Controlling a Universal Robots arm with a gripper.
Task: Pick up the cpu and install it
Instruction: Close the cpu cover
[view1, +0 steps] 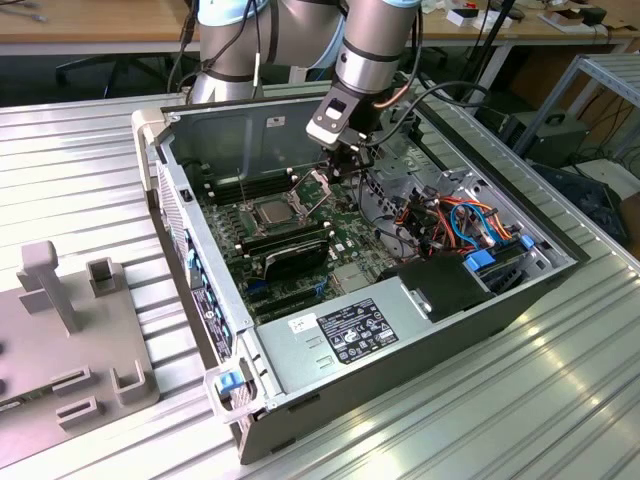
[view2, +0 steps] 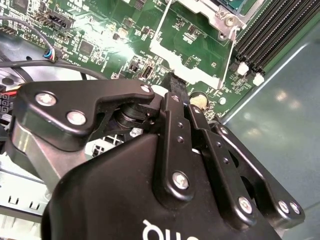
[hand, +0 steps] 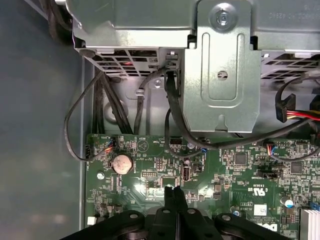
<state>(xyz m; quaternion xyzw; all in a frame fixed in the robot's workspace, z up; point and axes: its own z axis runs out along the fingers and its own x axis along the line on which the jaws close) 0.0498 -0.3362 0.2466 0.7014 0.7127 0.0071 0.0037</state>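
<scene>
The cpu (view1: 272, 212), a small silver-grey square, lies flat in its socket on the green motherboard inside the open computer case (view1: 190, 215). The hinged metal socket frame (view1: 313, 190) stands raised beside it, toward the exterior view's right. My gripper (view1: 345, 158) hangs just above and beside that raised frame. In both wrist views its black fingers are pressed together with nothing between them. In the second wrist view the gripper (view2: 174, 82) has its tips right at the edge of the frame (view2: 192, 47). In the first wrist view the gripper (hand: 173, 192) hovers over the motherboard (hand: 235, 172).
Long black modules (view1: 285, 245) lie in front of the socket. A power supply (view1: 350, 330) fills the case's near side. Coloured cables (view1: 450, 215) bunch at the exterior view's right. A metal drive cage (hand: 220, 65) and a coin battery (hand: 121, 163) are close by. A grey fixture (view1: 60, 330) stands outside the case.
</scene>
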